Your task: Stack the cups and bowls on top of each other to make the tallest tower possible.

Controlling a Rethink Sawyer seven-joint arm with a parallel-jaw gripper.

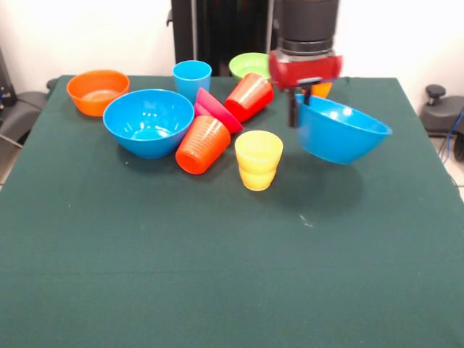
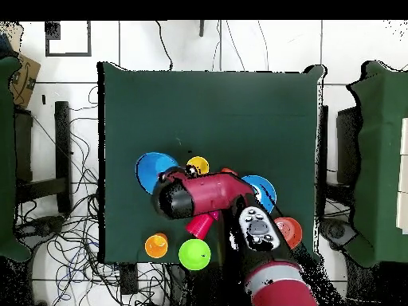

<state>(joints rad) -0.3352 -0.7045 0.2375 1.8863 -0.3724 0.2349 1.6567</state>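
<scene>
My gripper (image 1: 296,109) is shut on the rim of a large bright blue bowl (image 1: 339,130) and holds it tilted above the table, right of centre. A pale yellow cup (image 1: 258,159) stands upright to its left. An orange cup (image 1: 203,143) and a red cup (image 1: 249,96) lie on their sides around a tilted pink-red bowl (image 1: 216,109). The second large blue bowl (image 1: 148,119) sits left of them. In the overhead view the held bowl (image 2: 151,171) shows beside the yellow cup (image 2: 198,166); the arm hides the gripper. No tower stands.
An orange bowl (image 1: 94,90) sits at the far left. A light blue cup (image 1: 192,76) and a lime-green bowl (image 1: 250,65) stand at the back. A yellow-orange cup (image 1: 320,89) is behind the gripper. The green cloth table (image 1: 232,275) stretches towards the camera.
</scene>
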